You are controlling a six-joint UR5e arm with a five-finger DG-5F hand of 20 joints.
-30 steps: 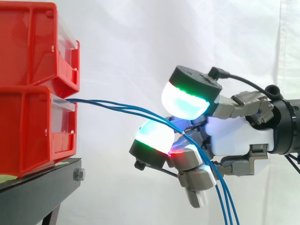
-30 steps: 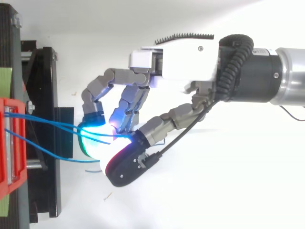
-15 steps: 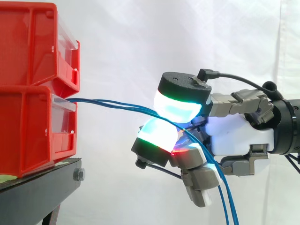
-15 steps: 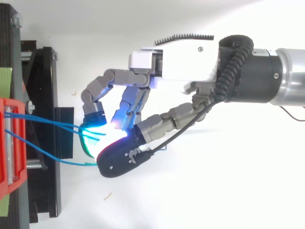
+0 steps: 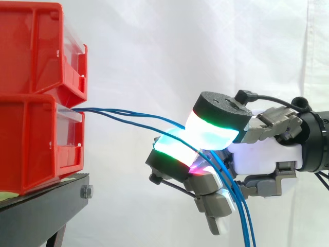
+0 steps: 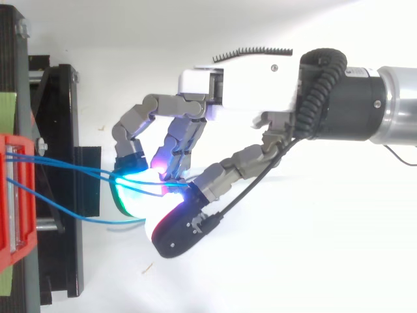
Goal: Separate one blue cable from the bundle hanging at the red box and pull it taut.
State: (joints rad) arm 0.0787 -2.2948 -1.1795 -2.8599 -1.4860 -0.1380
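Right of the red bin (image 5: 36, 139), your robot hand (image 5: 262, 154) has its pads (image 5: 213, 135) pinched down on the blue cables (image 5: 128, 116) sagging over from the bin's front, probably so you can pull one taut, though I can't tell how many are caught.

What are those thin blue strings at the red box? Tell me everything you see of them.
The blue cables are thin, smooth and plastic-looking. They leave the front of the lower red box, run slightly slack toward the hand, pass between two glowing pads pinched together, then hang down past the palm. Seen from above, one strand sags apart from the others.
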